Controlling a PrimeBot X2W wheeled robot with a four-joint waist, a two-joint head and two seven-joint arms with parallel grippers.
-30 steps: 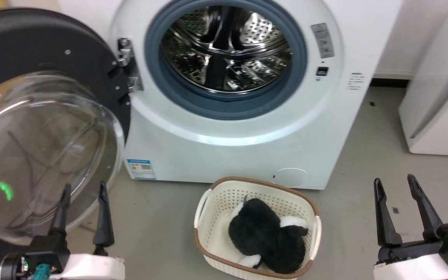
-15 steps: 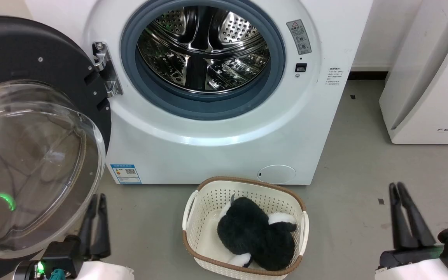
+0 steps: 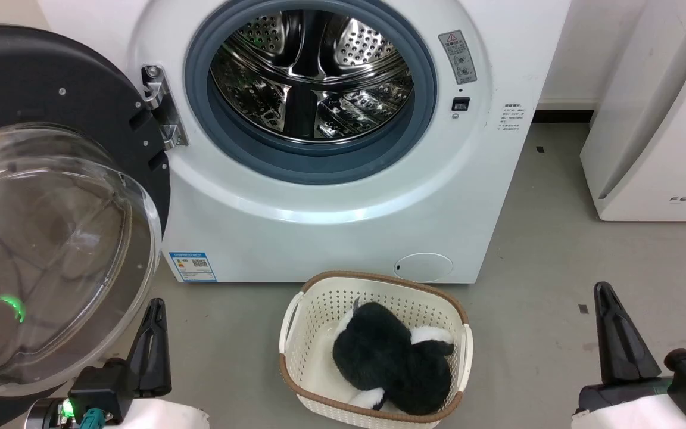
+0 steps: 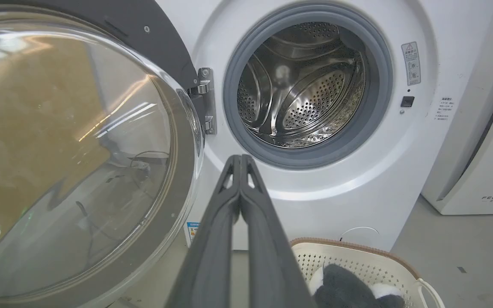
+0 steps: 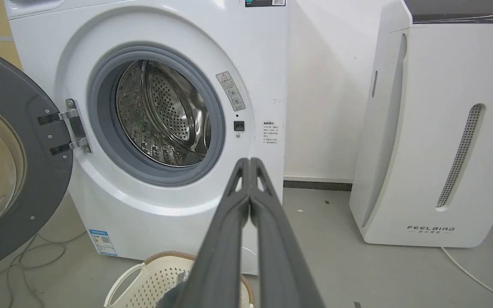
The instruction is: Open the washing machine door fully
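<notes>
Washing machine door (image 3: pixel 51 71) hangs wide open on the metal hinge (image 3: pixel 161 107) at the L side of the washer (image 3: pixel 331 238) in the head view; its inner face is turned toward the robot, w/ the clear glass bowl (image 3: pixel 51 250) bulging out of the black disc; green glint low on the glass.

Steel drum (image 3: pixel 313 77) is exposed inside the grey rubber ring (image 3: pixel 319 164); small round flap (image 3: pixel 423 267) low on the front panel, blue sticker (image 3: pixel 192 266) at the lower L corner.

Left gripper (image 3: pixel 155 305) sits low at L, just beside the bowl's lower edge; fingers pressed together, nothing between them; can't tell whether they touch the glass. In the left wrist view the tips aim at the washer front below the ring.

Right gripper (image 3: pixel 604 290) sits low at R over bare floor (image 3: pixel 545 238), well apart from the washer; fingers together too, empty.

Cream basket (image 3: pixel 319 310) w/ brown rim stands on the floor just in front of the washer; black-and-white plush (image 3: pixel 390 357) lies in it. White appliance (image 3: pixel 652 119) stands R of the washer.
</notes>
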